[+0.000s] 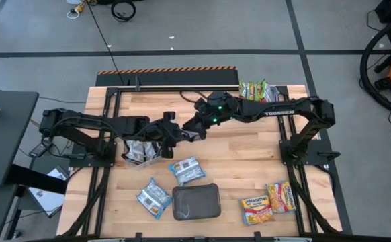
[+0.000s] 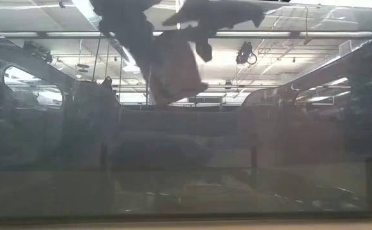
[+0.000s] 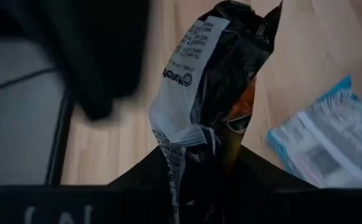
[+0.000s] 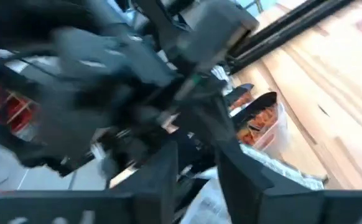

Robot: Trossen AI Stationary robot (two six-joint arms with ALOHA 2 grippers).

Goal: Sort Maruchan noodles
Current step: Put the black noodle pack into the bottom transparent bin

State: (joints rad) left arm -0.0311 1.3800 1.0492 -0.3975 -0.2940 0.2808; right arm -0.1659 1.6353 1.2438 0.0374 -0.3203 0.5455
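One dark packet [image 3: 215,81] reads "Maruchan" in the left pincer [image 3: 199,180].

The right tool's [image 4: 196,180] two dark fingers [image 4: 159,180] stand slightly apart, facing the left arm [image 4: 106,81] — a blurred dark mass. Beyond lie the light wooden tabletop [image 4: 336,81] and a clear tub [image 4: 265,124] holding dark, orange-printed noodle packets [image 4: 255,118].

Grey floor [image 1: 202,27] crossed by dark lines surrounds the wooden table [image 1: 249,154]; ceiling lights [image 2: 301,33] above.
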